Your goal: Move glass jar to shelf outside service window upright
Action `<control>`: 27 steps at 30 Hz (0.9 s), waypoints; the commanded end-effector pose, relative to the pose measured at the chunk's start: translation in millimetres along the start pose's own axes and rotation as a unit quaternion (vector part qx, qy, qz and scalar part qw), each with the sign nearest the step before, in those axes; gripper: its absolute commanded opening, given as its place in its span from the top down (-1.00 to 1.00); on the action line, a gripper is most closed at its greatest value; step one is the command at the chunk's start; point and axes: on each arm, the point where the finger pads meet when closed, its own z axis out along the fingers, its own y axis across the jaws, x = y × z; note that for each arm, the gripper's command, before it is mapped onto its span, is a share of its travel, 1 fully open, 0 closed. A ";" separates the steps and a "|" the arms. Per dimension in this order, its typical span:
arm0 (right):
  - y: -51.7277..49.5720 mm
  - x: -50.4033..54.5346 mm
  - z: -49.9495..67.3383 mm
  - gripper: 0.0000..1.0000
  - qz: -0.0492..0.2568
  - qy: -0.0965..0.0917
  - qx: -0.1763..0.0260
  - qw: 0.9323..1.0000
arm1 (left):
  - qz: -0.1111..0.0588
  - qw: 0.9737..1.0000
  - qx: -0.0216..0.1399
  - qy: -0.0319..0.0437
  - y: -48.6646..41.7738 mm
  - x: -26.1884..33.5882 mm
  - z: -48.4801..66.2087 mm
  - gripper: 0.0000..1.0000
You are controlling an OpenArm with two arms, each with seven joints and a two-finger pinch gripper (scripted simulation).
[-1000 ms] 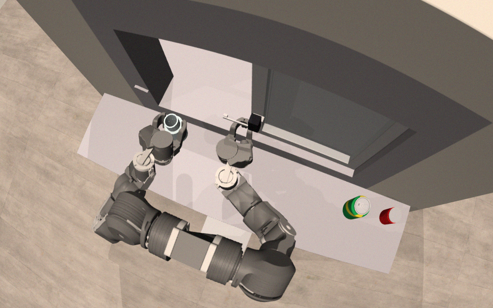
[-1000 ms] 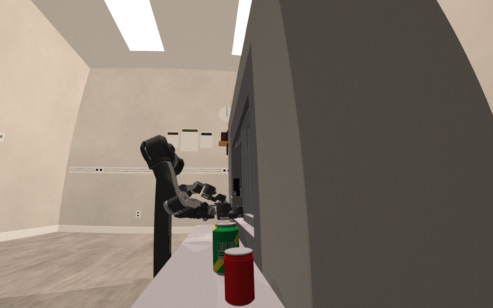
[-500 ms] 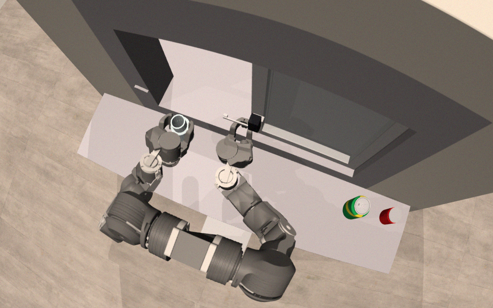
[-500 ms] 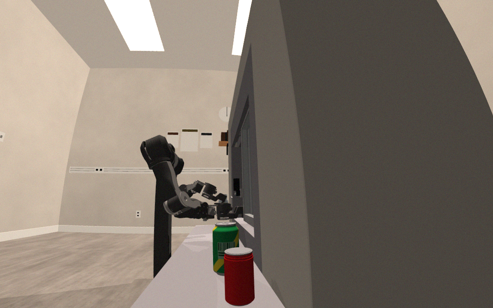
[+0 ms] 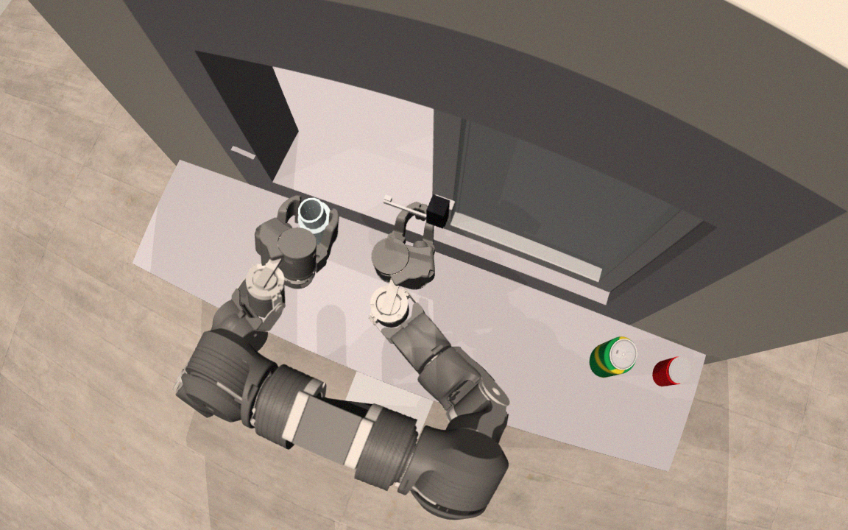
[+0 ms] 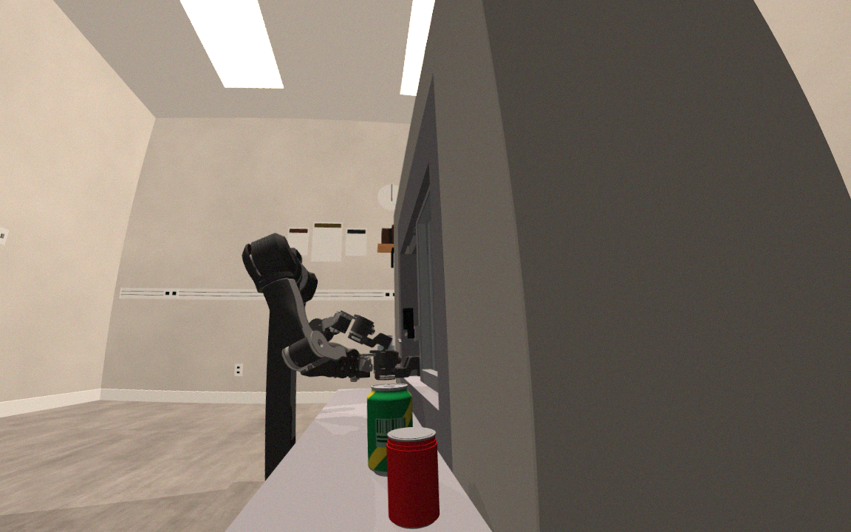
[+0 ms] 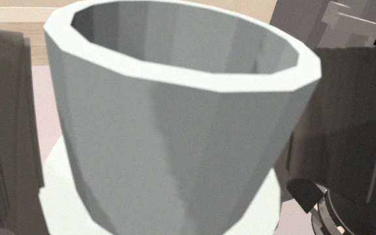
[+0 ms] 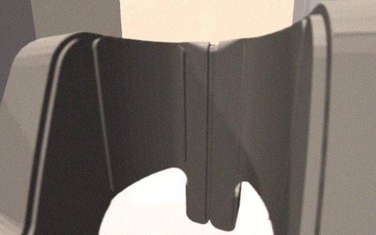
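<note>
- Wood-look flooring (image 5: 51, 329) (image 6: 117, 449) spreads around the long pale table (image 5: 532, 408) (image 6: 323, 476), and a thick grey wall (image 5: 776, 302) (image 6: 646, 264) rises along one side of it.
- Set in that wall, the service window has its clear pane (image 5: 565, 191) slid aside, so one part of the opening stands uncovered; a pale surface (image 5: 361, 132) shows through it.
- From where I stand, the left gripper (image 5: 313, 207) (image 7: 172, 108) is clamped on the glass jar (image 5: 313, 212) (image 7: 175, 130), one finger on either side.
- That jar is on the robot's side of the wall, over the table and near the sill, its open mouth facing up; it isn't on the outside shelf. I can't tell whether it leans a little.
- The right gripper (image 5: 419, 207) (image 6: 408, 363) (image 8: 209, 130) has its fingers together with nothing between them, up by the black block (image 5: 438, 210) and the thin pale rod (image 5: 407, 207) at the pane's edge. Whether it touches them, I can't tell.
- Toward the table's far end from the jar, a green and yellow can (image 5: 605, 359) (image 6: 388, 423) stands upright.
- Just beside it, a red can (image 5: 664, 372) (image 6: 413, 479) stands upright too, nearer the end edge.
</note>
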 end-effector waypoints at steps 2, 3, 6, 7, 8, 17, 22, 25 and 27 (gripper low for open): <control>3.6 1.9 2.9 1.00 0.001 0.001 -0.007 1.000 | -0.001 1.000 0.002 0.011 -0.5 4.7 -1.3 1.00; 4.0 1.8 3.2 1.00 0.001 0.001 -0.007 1.000 | -0.001 1.000 0.002 0.011 -0.5 4.7 -1.3 1.00; 5.1 1.8 4.0 1.00 0.001 0.000 -0.009 1.000 | -0.001 1.000 0.002 0.012 -0.5 4.7 -1.3 1.00; 5.5 1.8 4.3 1.00 0.001 0.000 -0.010 1.000 | -0.001 1.000 0.002 0.012 -0.5 4.7 -1.3 1.00; 5.9 1.8 4.5 1.00 0.001 0.000 -0.011 1.000 | -0.001 1.000 0.002 0.012 -0.5 4.7 -1.3 1.00; 2.8 1.9 2.4 1.00 0.001 0.001 -0.005 1.000 | -0.001 1.000 0.002 0.013 -0.5 4.7 -1.3 1.00; 4.7 1.8 3.7 1.00 0.001 0.000 -0.009 1.000 | -0.001 1.000 0.002 0.013 -0.5 4.7 -1.3 1.00; 5.9 1.8 4.5 1.00 0.001 0.000 -0.011 1.000 | -0.001 1.000 0.002 0.013 -0.5 4.7 -1.3 1.00; 5.9 1.8 4.5 1.00 0.001 0.000 -0.011 1.000 | -0.001 1.000 0.002 0.013 -0.5 4.7 -1.3 1.00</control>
